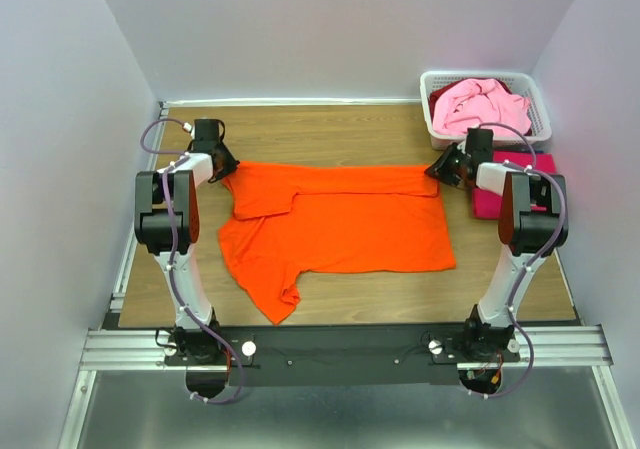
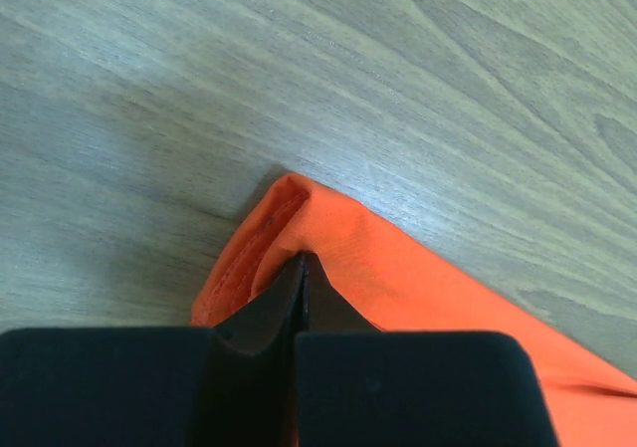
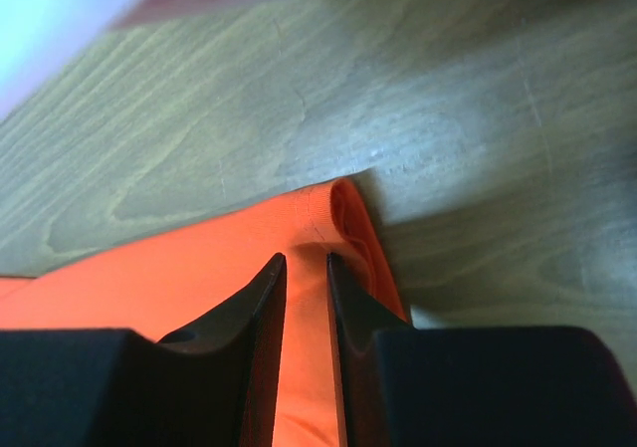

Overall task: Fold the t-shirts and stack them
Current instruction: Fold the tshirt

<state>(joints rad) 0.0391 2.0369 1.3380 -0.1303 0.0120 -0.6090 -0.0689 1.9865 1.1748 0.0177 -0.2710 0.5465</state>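
Top external: why both arms at far corners of the bright orange cloth t-shirt (image 1: pixel 340 231) on the wooden table (image 1: pixel 350 134)?

— Fold setup, probably. Left gripper (image 2: pixel 304 260) clamps cloth; right gripper (image 3: pixel 304 260) straddles it, grip unclear.

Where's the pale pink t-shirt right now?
The pale pink t-shirt lies heaped in the white basket at the far right corner of the table in the top view, just beyond the right gripper.
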